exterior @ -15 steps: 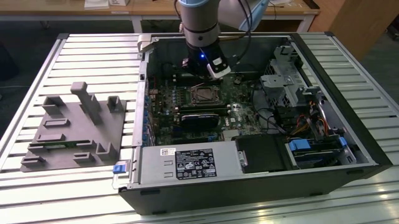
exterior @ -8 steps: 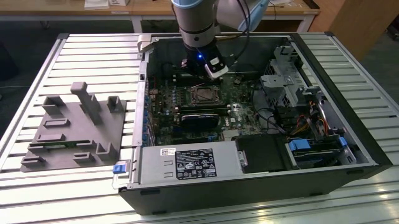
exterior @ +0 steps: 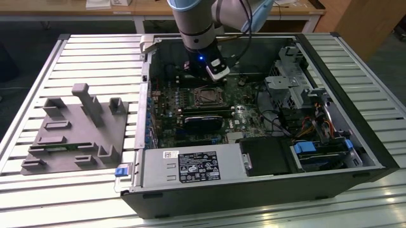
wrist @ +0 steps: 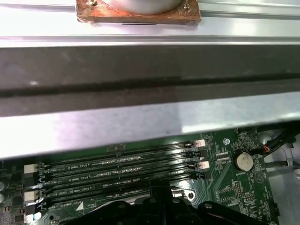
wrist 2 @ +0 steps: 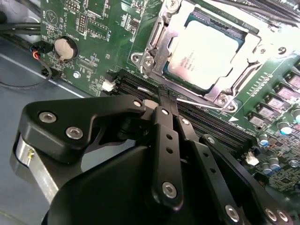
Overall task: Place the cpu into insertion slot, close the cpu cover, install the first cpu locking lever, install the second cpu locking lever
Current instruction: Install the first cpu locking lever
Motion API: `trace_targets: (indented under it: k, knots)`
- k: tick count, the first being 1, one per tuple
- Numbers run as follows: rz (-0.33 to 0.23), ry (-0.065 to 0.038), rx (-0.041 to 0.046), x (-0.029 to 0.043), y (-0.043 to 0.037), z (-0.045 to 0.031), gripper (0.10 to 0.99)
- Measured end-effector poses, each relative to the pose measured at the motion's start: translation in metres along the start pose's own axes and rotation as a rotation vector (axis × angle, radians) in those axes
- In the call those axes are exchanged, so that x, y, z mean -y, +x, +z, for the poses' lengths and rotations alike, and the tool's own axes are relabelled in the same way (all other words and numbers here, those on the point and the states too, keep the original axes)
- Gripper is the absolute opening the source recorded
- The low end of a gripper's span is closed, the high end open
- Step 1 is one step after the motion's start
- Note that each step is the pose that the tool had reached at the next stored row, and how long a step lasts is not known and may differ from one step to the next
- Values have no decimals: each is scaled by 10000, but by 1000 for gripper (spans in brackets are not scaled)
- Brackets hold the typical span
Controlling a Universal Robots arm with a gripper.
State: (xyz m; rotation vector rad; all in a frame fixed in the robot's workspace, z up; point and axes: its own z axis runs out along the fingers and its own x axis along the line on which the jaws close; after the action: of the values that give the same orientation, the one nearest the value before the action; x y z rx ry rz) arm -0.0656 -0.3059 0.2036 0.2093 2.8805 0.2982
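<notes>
Gripper (wrist 2: 165, 96) fingers together, holding nothing, beside the socket.
Cpu (wrist 2: 206, 54) sits in the insertion slot (wrist 2: 243, 51), cpu cover (wrist 2: 154, 51) closed over it.

The cpu (wrist 2: 204, 54) lies flat in the insertion slot (wrist 2: 251, 47) on the green motherboard (wrist 2: 93, 28), its pale silvery face up. The cpu cover (wrist 2: 159, 44), a thin silvery frame, is closed down around it, the chip showing through its square window. A thin wire lever (wrist 2: 197, 101) runs along the cover's edge nearest the black memory slots (wrist 2: 211, 119).
</notes>
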Motion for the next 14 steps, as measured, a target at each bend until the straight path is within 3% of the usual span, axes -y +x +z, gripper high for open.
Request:
trace_targets:
  k: [6,14]
  knots:
    - [368,96,140,-7,11,19,106]
    - [668,164,213,-53,51,41,106]
